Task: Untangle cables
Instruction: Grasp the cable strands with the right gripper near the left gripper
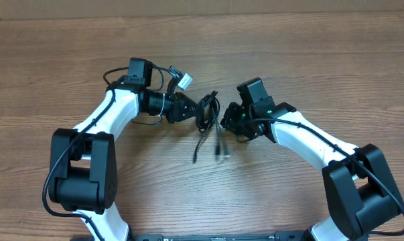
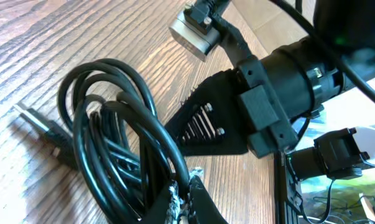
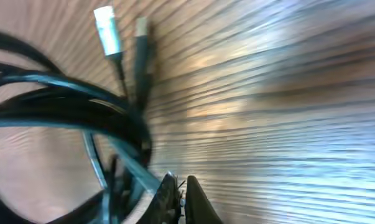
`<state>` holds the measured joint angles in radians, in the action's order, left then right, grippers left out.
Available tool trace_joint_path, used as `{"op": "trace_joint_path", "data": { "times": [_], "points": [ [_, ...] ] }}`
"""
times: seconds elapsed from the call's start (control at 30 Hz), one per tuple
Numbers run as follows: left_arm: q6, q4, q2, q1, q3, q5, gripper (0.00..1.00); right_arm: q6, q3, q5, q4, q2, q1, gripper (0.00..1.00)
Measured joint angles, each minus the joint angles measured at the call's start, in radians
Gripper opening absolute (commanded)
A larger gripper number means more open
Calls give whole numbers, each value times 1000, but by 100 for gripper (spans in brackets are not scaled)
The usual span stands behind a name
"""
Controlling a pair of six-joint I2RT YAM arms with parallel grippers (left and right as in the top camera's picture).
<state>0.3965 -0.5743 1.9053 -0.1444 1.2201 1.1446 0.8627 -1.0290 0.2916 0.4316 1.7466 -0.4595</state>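
— Where the two arms meet over the wooden table [image 1: 309, 60], what does the bundle look like?

— The cables [image 1: 208, 114] are thin, glossy black cords bunched into a small knot of loops near the middle of the table, between the two grippers. From above, a few loose ends trail out of the knot toward the near edge, one with a pale, silvery tip. The left wrist view shows several round loops stacked together and a flat metal plug [image 2: 41, 124] lying on the wood beside them. The right wrist view shows two plugs pointing away, one bright and silver-tipped [image 3: 107, 31].

— What is hard to read?

— The right wrist picture is smeared with blur, so the strands run together. From above the knot is too small to count cords. In both wrist views the fingertips show only just above the lower edge.

— And the grippers?

— The left gripper [image 1: 196, 110] has its fingers pressed together on strands at the left side of the knot. The right gripper [image 1: 228, 115] has its fingers drawn tight too, holding nothing at the right side of the bundle.
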Motion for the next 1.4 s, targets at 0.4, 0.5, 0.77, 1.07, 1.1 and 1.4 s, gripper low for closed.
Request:
{"op": "trace_joint_path", "data": {
  "times": [0.4, 0.5, 0.77, 1.07, 1.1, 1.4],
  "points": [
    [0, 3, 0, 1, 0, -9, 7, -116, -22, 100, -37, 0, 3, 29],
    [0, 6, 0, 1, 0, -9, 7, -131, -42, 129, -63, -1, 5, 29],
    [0, 7, 0, 1, 0, -9, 7, -137, -48, 48, -47, -2, -47, 29],
    [0, 7, 0, 1, 0, -9, 28, -79, -48, -79, -16, -3, -107, 30],
    [-3, 8, 0, 1, 0, -10, 39, -75, -48, -89, -10, -2, -107, 31],
    [-109, 8, 0, 1, 6, -266, 71, -51, -48, -148, 48, -3, -106, 39]
  ]
}}
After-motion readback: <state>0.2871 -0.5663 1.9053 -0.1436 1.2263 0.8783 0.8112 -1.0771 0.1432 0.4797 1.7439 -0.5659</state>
